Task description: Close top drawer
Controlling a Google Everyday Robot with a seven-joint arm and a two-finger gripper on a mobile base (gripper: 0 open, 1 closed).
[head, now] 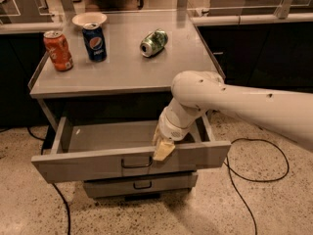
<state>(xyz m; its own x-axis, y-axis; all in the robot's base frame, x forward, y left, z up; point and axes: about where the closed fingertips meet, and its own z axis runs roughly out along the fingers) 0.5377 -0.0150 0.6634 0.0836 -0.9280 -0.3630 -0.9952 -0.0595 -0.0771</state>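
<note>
Single camera view: we see the top drawer [98, 163] pulled open across the lower centre, its long front running left to right, the gripper [163, 151] at that front's top edge just right of the handle [136, 163], grip state we cannot tell; closing, we judge, means pushing up-frame.

I see a wide, shallow grey metal top drawer [73, 163] with a small dark wire handle [137, 163]. My pale yellow gripper [163, 151] sits at its front edge, below a glossy white arm [244, 104]. The grey cabinet top [122, 70] carries an orange can [58, 50], a blue can [94, 42], a green can [153, 42] and a white bowl [89, 19]. The floor [274, 204] is beige, speckled dark.
</note>
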